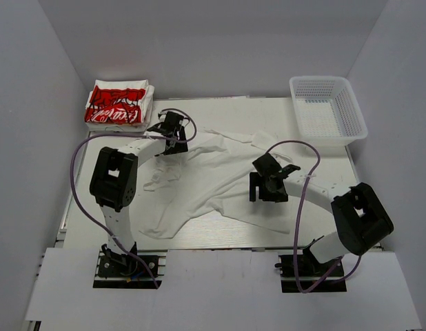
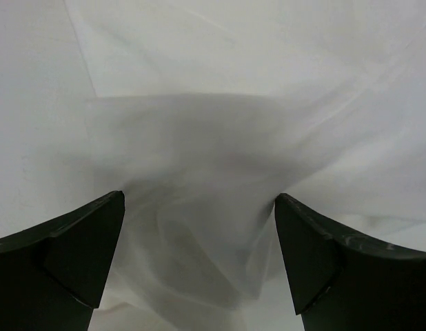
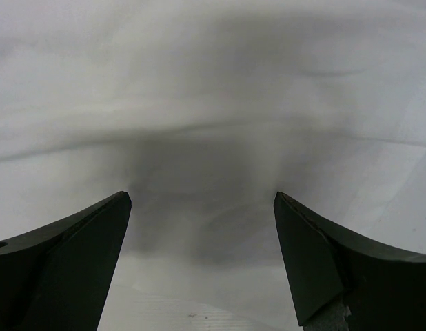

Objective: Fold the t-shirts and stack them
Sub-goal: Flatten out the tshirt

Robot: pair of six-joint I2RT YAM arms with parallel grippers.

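White tee (image 1: 211, 178) — soft, rumpled; red-print stack (image 1: 120, 105) — folded sq.

Left arm (image 1: 115, 181): elbow raised, forearm reaching forward. Left gripper (image 2: 199, 198): fingers (image 2: 75, 248) spread wide, pointing down. Right arm (image 1: 358, 219): folded inward toward centre. Right gripper (image 3: 203, 196): likewise spread wide.

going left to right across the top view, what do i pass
folded red-print t-shirts → left fingers → right fingers → mesh basket; the loose white t-shirt spreads under both sets of fingers, so it's left unplaced
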